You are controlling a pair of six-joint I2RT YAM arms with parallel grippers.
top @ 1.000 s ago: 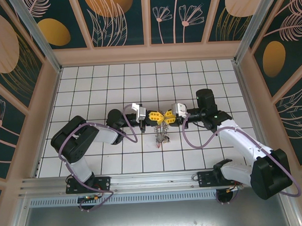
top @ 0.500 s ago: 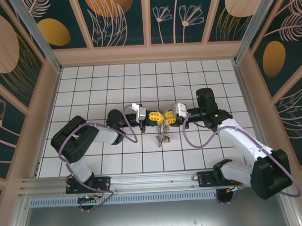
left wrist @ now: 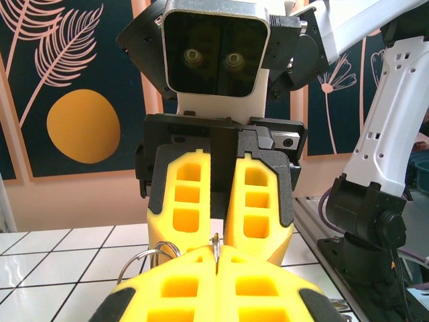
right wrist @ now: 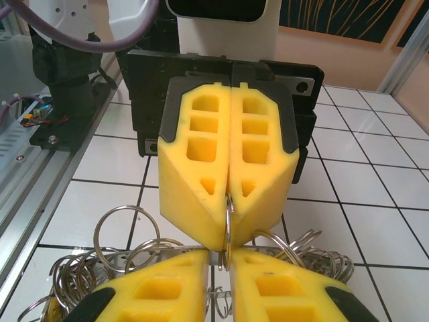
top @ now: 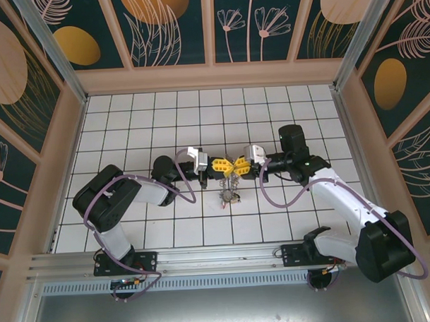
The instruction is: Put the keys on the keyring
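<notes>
Above the white tiled counter [top: 128, 114], left fingers [top: 219, 165] and right fingers [top: 240, 165] meet tip to tip, only the left pinching the keyring [right wrist: 228, 231]; keys [top: 231, 197] bunched below.

Overhead view; opposed wrist close-ups

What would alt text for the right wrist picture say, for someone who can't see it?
Two yellow robot hands meet tip to tip, the left hand above and the right hand below, only the left pinching a thin metal ring seen edge-on. A tangle of silver rings shows beneath them, over white tiles.
</notes>
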